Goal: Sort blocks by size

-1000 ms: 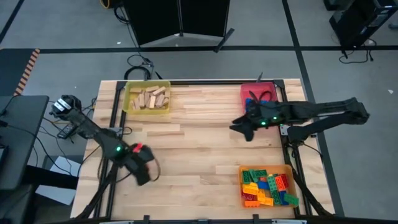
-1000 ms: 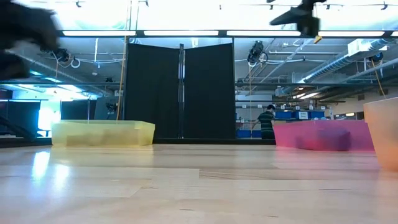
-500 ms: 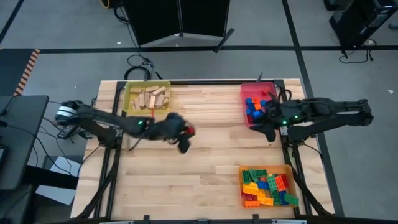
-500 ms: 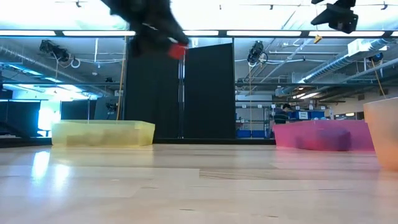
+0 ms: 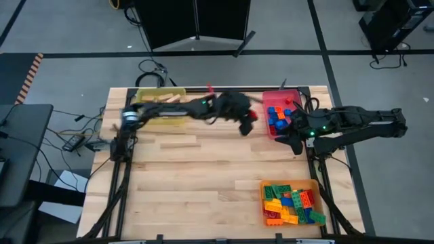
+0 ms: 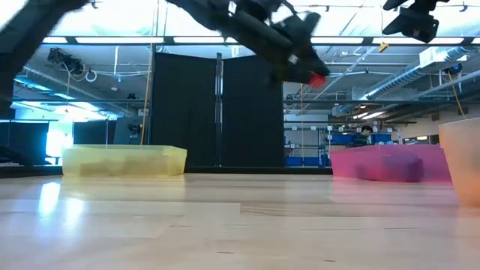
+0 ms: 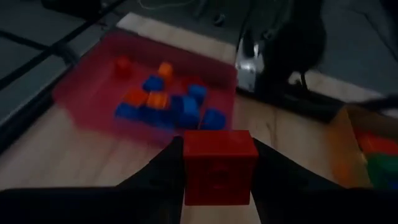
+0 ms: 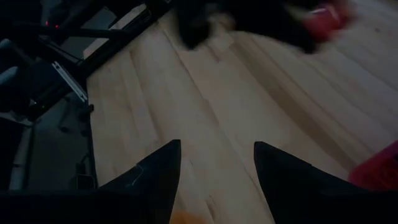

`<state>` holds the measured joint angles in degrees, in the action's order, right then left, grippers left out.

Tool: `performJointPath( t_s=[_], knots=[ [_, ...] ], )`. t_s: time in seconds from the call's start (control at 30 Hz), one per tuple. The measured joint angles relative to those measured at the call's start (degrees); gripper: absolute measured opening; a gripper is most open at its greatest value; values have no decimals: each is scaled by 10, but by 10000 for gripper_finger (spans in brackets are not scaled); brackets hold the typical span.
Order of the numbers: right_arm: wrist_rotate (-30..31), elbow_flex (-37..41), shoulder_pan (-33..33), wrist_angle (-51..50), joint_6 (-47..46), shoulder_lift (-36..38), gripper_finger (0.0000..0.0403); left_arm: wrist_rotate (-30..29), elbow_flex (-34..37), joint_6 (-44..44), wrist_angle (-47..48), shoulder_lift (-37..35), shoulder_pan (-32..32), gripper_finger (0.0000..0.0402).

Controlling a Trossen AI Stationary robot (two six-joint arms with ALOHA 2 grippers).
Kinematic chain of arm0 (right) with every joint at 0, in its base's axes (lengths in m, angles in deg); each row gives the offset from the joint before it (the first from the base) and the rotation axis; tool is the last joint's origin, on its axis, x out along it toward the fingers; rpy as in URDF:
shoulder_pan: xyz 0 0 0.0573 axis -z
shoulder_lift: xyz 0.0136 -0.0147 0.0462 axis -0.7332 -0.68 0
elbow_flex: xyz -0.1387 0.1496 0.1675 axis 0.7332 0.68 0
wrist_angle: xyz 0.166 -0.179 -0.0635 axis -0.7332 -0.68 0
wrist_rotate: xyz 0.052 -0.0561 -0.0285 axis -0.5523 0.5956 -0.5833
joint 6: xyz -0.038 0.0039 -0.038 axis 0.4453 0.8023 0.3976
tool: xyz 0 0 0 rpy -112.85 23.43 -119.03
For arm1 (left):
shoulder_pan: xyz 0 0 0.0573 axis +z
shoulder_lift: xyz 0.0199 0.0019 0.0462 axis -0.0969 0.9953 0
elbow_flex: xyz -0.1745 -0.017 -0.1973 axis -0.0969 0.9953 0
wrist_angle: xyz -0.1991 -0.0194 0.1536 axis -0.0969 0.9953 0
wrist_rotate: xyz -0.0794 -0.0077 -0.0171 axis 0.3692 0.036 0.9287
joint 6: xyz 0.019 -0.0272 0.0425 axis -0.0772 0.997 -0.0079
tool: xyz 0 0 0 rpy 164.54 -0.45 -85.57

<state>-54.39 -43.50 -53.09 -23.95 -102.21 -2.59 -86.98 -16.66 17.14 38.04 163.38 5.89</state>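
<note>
My left arm reaches across the far side of the table. My left gripper [image 5: 247, 124] is shut on a red block [image 7: 219, 163] in the air, just left of the red tray [image 5: 266, 102]. That tray holds several blue, red and orange blocks [image 7: 163, 102]. The yellow tray [image 5: 157, 116] of wooden blocks lies partly hidden under the left arm. An orange tray [image 5: 313, 184] at the near right is full of coloured bricks [image 5: 290, 203]. My right gripper [image 8: 214, 180] hangs open and empty near the table's right edge, beside the red tray. My left gripper pinches the red block by two opposite sides [image 7: 186, 168] between its two fingers [image 7: 163, 174]. The fingers come from the table's left, slanting a little downward. The block [image 6: 317, 79] is lifted well clear of the table.
Bare wood fills the middle and near left of the table [image 5: 203, 176]. A black metal frame [image 5: 319, 163] runs along the table's edges. A black screen [image 6: 217, 112] stands beyond the far edge, and a person [image 6: 366, 135] shows far off in the room.
My left gripper has swung fast from the table's near left across to the far right, rising, with the red block held throughout; it is now beside the red tray. My right gripper has drawn back a little toward the right edge, then stayed still.
</note>
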Motion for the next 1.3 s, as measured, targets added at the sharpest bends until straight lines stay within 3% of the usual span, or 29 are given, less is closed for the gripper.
performJointPath(
  t_s=[0.17,0.3,0.4,0.5,0.6,1.07,1.3],
  knots=[
    [14,0,0,0,-17,0,215,45,-171,-27,-8,141,45,153],
    [61,0,0,0,-21,0,215,100,-303,-31,-39,252,70,163],
    [108,0,2,1,-30,0,216,107,-382,-28,-59,322,82,166],
    [148,0,8,2,-41,0,216,89,-335,30,-165,329,90,167],
    [165,0,14,6,-45,0,215,60,-303,78,-205,329,94,167],
    [202,0,43,-1,-80,-1,217,42,-296,74,-250,327,88,169],
    [237,0,58,-93,-109,-14,213,63,-296,75,-250,327,88,169]
  ],
)
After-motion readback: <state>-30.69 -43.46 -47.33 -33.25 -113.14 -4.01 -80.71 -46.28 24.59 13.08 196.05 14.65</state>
